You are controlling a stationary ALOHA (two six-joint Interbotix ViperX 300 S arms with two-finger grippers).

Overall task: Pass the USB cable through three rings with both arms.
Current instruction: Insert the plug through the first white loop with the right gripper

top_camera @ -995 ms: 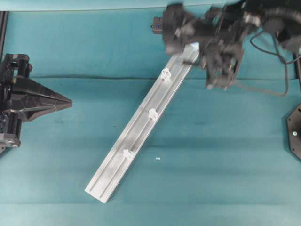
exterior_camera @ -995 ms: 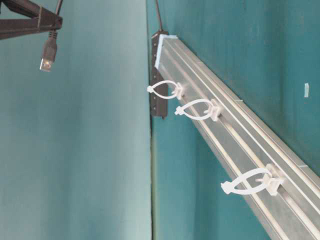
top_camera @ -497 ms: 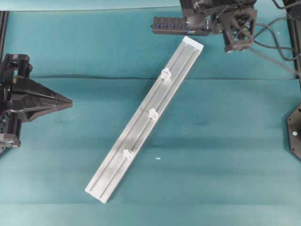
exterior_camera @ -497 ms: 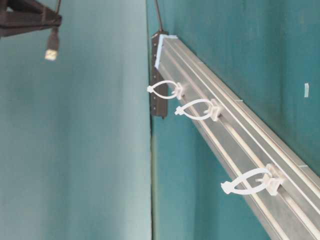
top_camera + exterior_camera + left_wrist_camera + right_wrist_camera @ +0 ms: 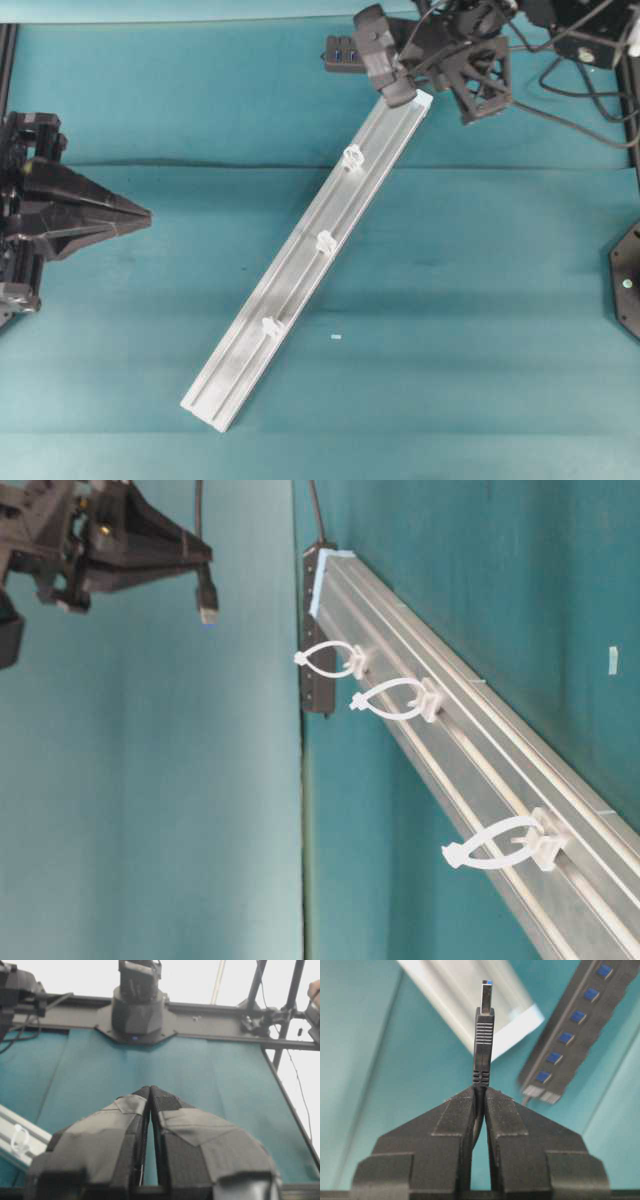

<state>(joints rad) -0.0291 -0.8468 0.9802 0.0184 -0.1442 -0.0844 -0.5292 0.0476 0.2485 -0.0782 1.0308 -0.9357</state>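
My right gripper (image 5: 480, 1091) is shut on the USB cable just behind its plug (image 5: 483, 1025), which sticks out past the fingertips. In the overhead view that gripper (image 5: 398, 92) hovers by the far end of the silver rail (image 5: 300, 270). From table level the plug (image 5: 207, 605) hangs in the air, left of the rail (image 5: 480, 730). The three rings (image 5: 352, 157), (image 5: 326, 240), (image 5: 270, 326) stand along the rail with nothing through them. The black hub (image 5: 572, 1030) lies beyond the rail's far end. My left gripper (image 5: 148, 213) is shut and holds nothing, well left of the rail.
A small white scrap (image 5: 336, 337) lies on the teal cloth right of the rail. The right arm's dark base (image 5: 628, 280) sits at the right edge, with loose wires above it. A black frame bar (image 5: 5, 60) runs along the left edge.
The right gripper has swung with the plug towards the rail's far end, and in the table-level view it is lower and closer to the rail. The left arm has stayed put.
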